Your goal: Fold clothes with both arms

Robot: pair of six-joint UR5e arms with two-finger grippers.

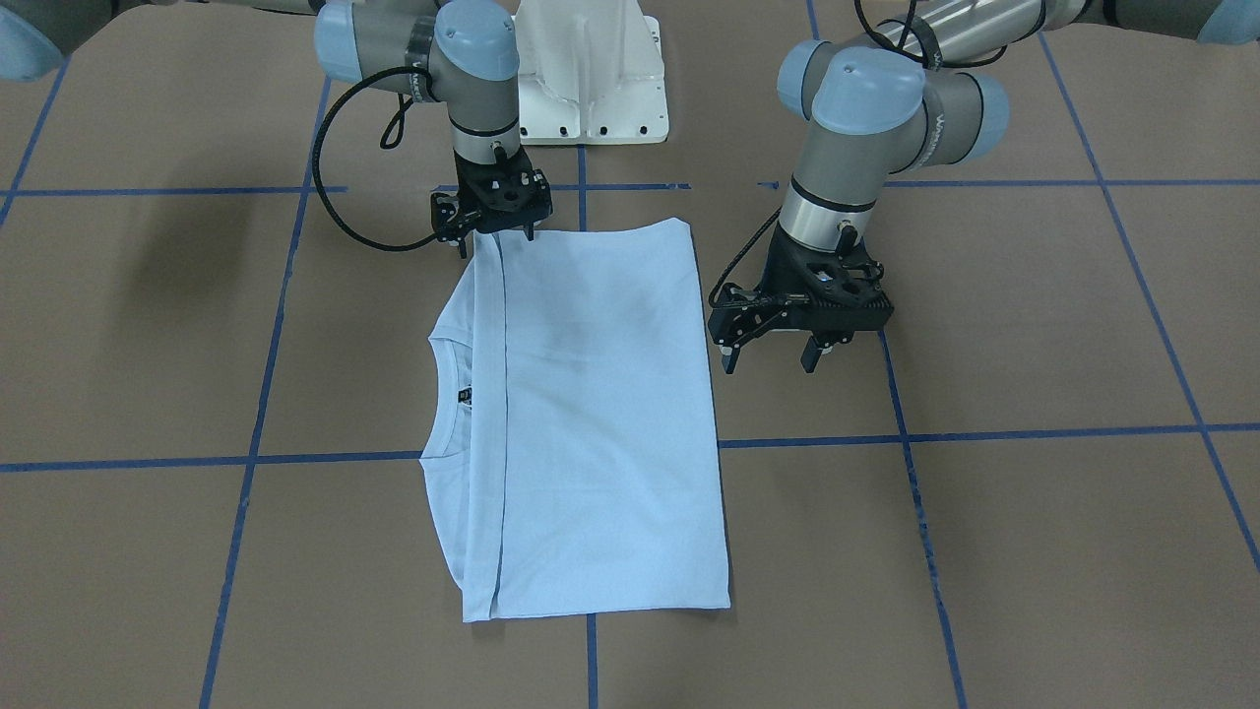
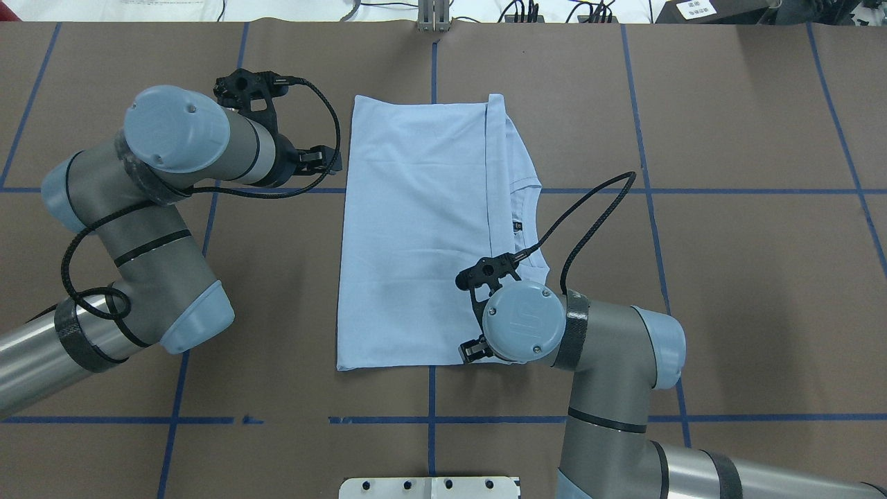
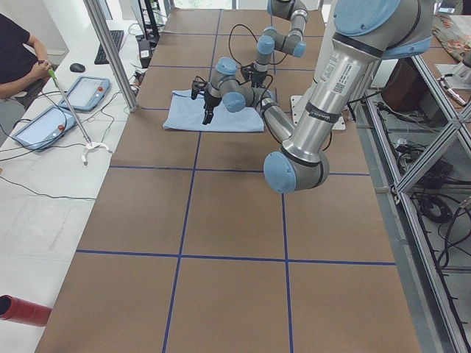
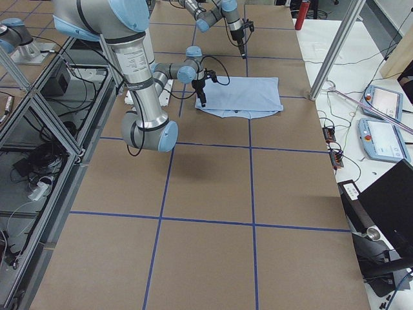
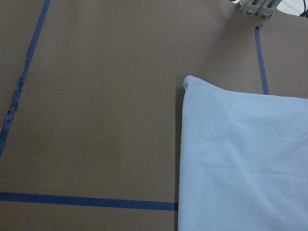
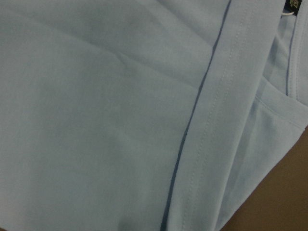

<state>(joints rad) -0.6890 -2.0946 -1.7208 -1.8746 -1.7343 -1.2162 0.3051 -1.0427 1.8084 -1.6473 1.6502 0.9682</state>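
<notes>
T-shirt, pale blue, lies folded flat; collar and label show.

T-shirt: folded flat, ctr of table; collar at 3 o'clock edge. L gripper: 10 o'clock of shirt, off cloth. R gripper: 5 o'clock, over cloth.
</notes>
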